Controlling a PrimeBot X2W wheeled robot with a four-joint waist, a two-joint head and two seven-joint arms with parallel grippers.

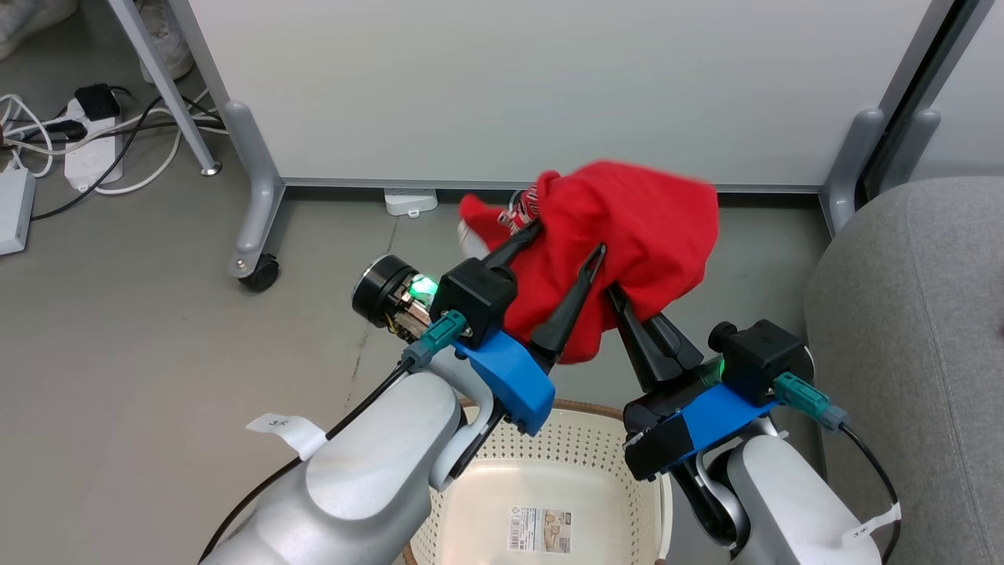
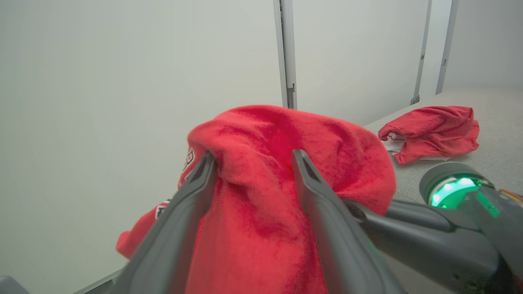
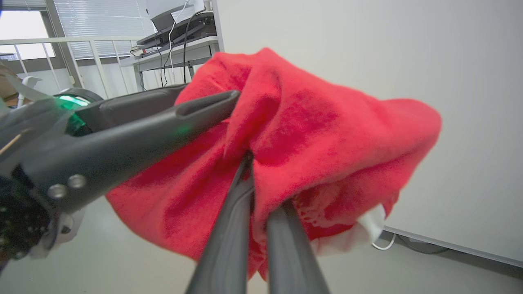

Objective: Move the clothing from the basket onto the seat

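Right jaws clenched on red garment; left jaws spread apart, garment draped between them.

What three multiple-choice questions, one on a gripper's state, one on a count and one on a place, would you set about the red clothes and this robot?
1. Which gripper is clamped shut on the raised bright red fabric jersey?
A. left gripper
B. right gripper
C. neither

2. How many red garments are visible?
A. one
B. two
C. three

3. Where does the other crumpled red garment lie?
A. on the light-grey fabric seat
B. over the left gripper
C. over the right gripper

Answers:
1. B, its dark fingers pinch the cloth together while the left's stand apart.
2. B, one is raised and one is lying down.
3. A, the left wrist view shows it on the cushion.
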